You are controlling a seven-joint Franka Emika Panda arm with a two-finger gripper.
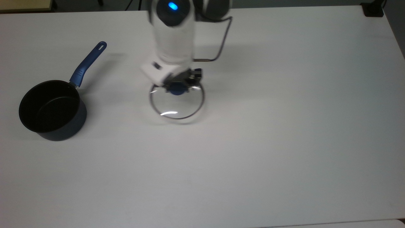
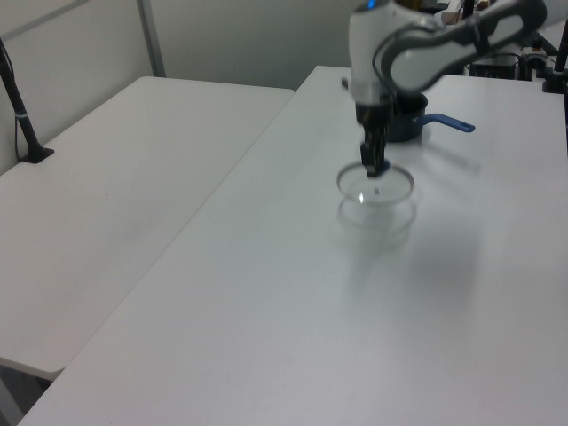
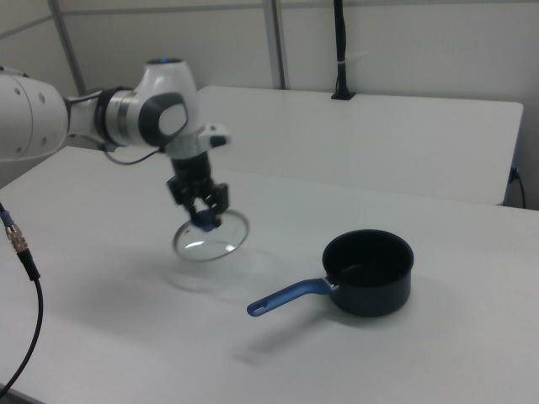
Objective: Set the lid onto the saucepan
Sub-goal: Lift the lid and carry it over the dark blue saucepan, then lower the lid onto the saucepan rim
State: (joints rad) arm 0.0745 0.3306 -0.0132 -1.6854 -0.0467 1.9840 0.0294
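My gripper (image 1: 177,86) is shut on the blue knob of the lid (image 1: 176,107), a clear glass disc with a thin steel rim. The lid hangs a little above the white table (image 1: 284,142), with its shadow beneath it in the right view. There the gripper (image 3: 205,220) and lid (image 3: 216,244) are to the left of the saucepan (image 3: 369,271). The saucepan (image 1: 52,109) is dark navy with a black inside and stands uncovered at the top view's left, its blue handle (image 1: 88,63) pointing away. In the left view, the gripper (image 2: 374,166) holds the lid (image 2: 392,188) in front of the saucepan (image 2: 404,126).
A second white table (image 2: 115,177) stands alongside, with a black post (image 2: 22,115) on it. A black cable (image 3: 21,252) hangs at the right view's left edge. A black object (image 1: 373,9) sits at the table's far corner in the top view.
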